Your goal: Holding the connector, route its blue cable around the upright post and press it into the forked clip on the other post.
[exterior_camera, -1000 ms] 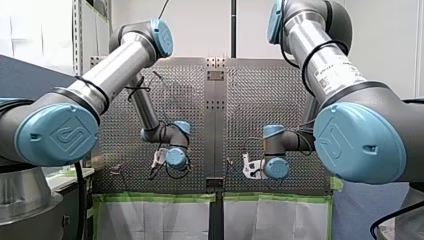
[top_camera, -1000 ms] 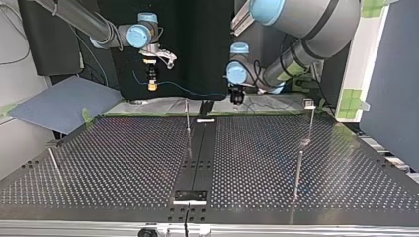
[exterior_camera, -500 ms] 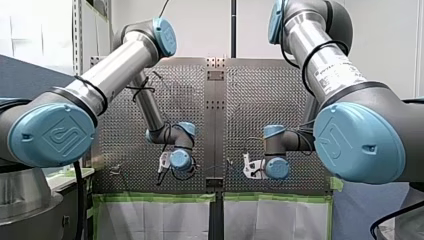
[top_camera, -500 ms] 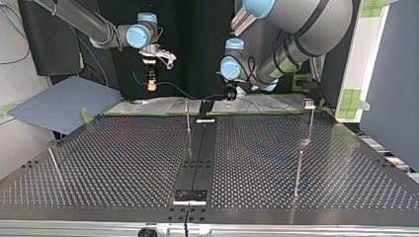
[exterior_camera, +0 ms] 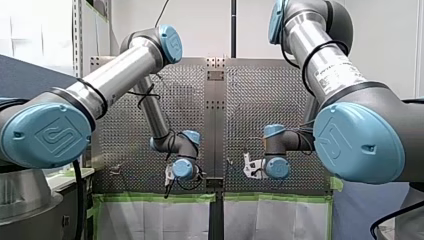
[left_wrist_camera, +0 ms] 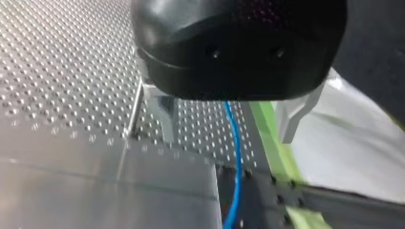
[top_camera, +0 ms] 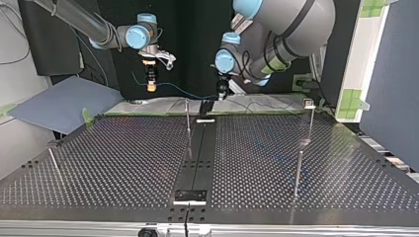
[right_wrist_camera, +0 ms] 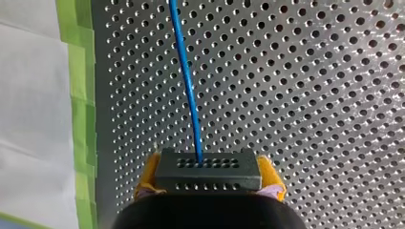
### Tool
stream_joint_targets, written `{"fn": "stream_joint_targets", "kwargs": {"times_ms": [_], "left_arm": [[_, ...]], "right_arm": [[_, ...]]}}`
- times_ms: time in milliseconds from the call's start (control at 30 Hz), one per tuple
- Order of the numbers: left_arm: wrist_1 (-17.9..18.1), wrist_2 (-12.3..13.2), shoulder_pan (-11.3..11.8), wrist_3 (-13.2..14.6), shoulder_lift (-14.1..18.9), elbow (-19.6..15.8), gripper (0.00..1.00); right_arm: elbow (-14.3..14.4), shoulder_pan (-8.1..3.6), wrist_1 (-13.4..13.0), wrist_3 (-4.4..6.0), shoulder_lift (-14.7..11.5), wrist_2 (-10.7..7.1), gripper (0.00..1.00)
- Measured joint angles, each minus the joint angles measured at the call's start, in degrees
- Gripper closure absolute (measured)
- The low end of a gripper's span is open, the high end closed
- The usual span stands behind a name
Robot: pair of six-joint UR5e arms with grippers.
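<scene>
Perforated bench (top_camera: 123, 148), two arms; my right hand (right_wrist_camera: 208, 177): yellow pads (right_wrist_camera: 149, 174) clamped on connector (right_wrist_camera: 208, 167), anchoring that end; blue cable (right_wrist_camera: 187, 81) runs ahead; left hand (left_wrist_camera: 227, 117): fingers (left_wrist_camera: 161, 114) spread astride cable, I judge to steer it toward upright post (top_camera: 188, 116)

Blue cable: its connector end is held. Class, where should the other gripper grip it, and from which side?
Probably its straight stretch beyond the connector, from above: the blue cable runs lengthwise between my left gripper's open fingers, one on either side, so closing should pinch it.
</scene>
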Motion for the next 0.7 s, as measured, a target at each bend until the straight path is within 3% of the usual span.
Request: {"fn": "stream_joint_targets", "kwargs": {"times_ms": [433, 567, 700], "left_arm": [[1.64, 4.46, -2.06, -6.63, -0.02, -0.01, 0.00], [2.03, 3.83, -2.66, -8.94, -0.02, -0.02, 0.00], [2.82, 2.07, -3.30, -11.07, -0.02, -0.01, 0.00]], "right_arm": [[-0.62, -0.02, 0.58, 0.33, 0.00, -3.36, 1.00], [-0.99, -0.02, 1.46, 0.72, 0.00, -4.94, 1.00], [-1.07, -0.32, 1.66, 1.85, 0.00, -6.58, 1.00]]}}
